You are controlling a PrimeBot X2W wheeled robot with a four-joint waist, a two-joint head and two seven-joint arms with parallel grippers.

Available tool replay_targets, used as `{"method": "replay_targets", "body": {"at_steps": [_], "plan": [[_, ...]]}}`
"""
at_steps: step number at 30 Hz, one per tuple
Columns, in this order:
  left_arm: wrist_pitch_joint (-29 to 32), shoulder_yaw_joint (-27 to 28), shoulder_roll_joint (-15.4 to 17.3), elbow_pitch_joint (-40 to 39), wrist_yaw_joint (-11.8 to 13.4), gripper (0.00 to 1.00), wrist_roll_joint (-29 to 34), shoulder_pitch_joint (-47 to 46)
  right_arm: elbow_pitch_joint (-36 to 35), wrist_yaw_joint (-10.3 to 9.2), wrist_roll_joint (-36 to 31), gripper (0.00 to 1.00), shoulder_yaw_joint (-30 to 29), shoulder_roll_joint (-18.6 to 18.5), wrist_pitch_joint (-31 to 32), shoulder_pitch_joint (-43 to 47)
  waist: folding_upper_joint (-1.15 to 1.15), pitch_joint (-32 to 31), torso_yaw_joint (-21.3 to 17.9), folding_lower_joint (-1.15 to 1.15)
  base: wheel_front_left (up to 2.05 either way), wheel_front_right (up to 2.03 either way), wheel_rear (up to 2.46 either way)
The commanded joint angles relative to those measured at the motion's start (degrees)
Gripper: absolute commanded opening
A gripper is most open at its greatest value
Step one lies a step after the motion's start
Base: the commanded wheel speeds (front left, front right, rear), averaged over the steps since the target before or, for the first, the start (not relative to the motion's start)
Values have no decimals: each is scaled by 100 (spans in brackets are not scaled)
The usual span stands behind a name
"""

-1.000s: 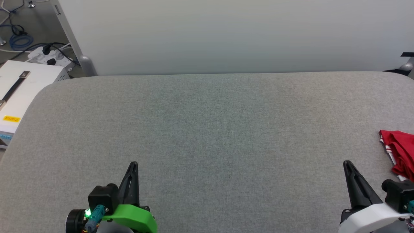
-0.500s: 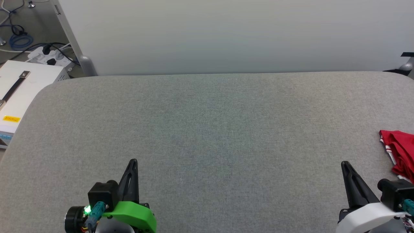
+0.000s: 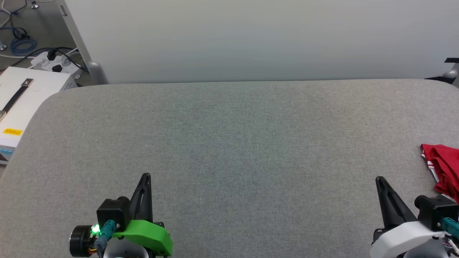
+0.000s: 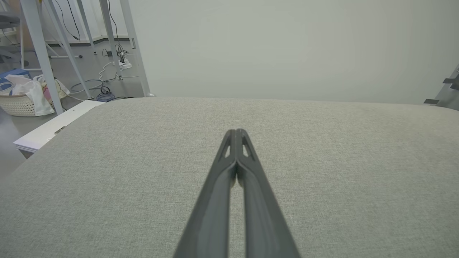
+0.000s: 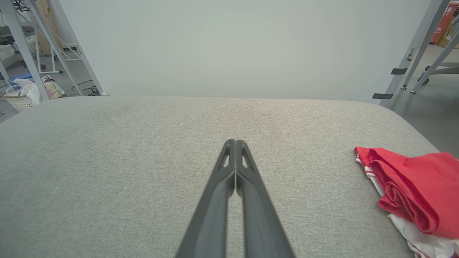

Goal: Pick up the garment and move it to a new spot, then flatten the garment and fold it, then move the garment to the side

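Observation:
The garment (image 3: 444, 168) lies bunched at the table's right edge, red with white and striped trim, partly cut off by the head view's border. In the right wrist view the garment (image 5: 412, 190) sits to the right of my fingers, apart from them. My right gripper (image 3: 379, 180) is shut and empty, low at the near right, left of the garment; its tips (image 5: 235, 143) meet over bare cloth. My left gripper (image 3: 146, 177) is shut and empty at the near left, its tips (image 4: 236, 132) pressed together above the table.
The grey fabric-covered table (image 3: 229, 136) spans the view, with a pale partition wall (image 3: 251, 39) behind it. A white box (image 3: 21, 104) and a power strip with cables (image 3: 53, 62) sit off the table's left edge. A basket (image 4: 25, 102) stands on the floor far left.
Both grippers have crept a little forward and slightly left over the table. The garment has stayed where it was.

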Motion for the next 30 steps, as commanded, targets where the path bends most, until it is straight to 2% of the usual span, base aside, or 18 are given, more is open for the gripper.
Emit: {"method": "replay_targets", "body": {"at_steps": [1, 30], "plan": [[42, 54, -56, -33, -41, 0, 79, -15, 44, -1, -72, 0, 11, 12, -52, -133, 0, 0, 0, 0, 0, 0, 0], [388, 502, -349, -197, -306, 0, 639, -28, 391, -2, -337, 0, 67, 53, -157, -397, 0, 0, 0, 0, 0, 0, 0]]}}
